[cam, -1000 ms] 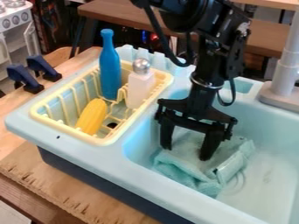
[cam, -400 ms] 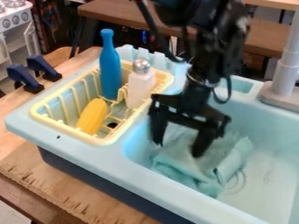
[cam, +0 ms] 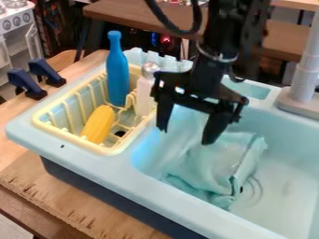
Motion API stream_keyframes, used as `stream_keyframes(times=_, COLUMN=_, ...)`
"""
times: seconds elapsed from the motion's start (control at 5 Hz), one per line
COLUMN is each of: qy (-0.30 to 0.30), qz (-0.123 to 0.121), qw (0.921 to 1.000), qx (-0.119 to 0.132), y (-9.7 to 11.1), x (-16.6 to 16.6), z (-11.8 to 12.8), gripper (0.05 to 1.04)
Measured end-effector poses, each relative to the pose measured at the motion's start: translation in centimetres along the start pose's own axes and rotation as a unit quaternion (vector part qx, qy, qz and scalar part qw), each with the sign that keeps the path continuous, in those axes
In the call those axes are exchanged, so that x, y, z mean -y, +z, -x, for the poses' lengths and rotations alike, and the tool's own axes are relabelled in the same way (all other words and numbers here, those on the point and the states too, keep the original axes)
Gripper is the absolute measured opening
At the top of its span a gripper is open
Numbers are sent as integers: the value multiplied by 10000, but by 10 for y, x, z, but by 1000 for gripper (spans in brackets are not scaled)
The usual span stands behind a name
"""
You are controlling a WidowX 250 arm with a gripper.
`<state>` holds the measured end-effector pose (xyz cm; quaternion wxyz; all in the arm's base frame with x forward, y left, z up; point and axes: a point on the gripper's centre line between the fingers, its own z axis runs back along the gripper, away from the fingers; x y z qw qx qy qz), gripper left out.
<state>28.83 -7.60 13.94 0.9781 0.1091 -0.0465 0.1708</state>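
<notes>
Okay, so camera view: the black gripper (cam: 185, 135) is hanging down over the light blue toy sink (cam: 181, 203), near the side where the rack is. It's spread wide, with a big gap between the two fingers. The teal cloth (cam: 215, 165) is bunched up in the basin just below it, all folds and loose edges. One fingertip is right by the top of the cloth, but I honestly can't tell if they're touching. The other finger is closer to the rack side.

The pale yellow dish rack (cam: 74, 140) sits next to the basin. It's got a blue bottle (cam: 117, 74) standing upright at the back, a white shaker (cam: 144, 95) with a silvery top, also upright and right beside the gripper in this view, and a yellow corn cob (cam: 98, 123) leaning near the front.

Over on the right there's a grey faucet (cam: 304, 77). Two dark blue clamps (cam: 24, 84) are on the wooden counter (cam: 62, 196) to the left, plus a white toy stove (cam: 14, 18) in the top left corner.
</notes>
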Motion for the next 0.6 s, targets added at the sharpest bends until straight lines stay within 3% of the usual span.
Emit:
stream_keyframes(times=0.2, qy=39, qz=216, qw=9996, qx=167, y=21, x=2, z=4, gripper=1001)
stream_keyframes(times=0.6, qy=226, qz=531, qw=9982, qx=137, y=49, x=0, z=5, gripper=1001)
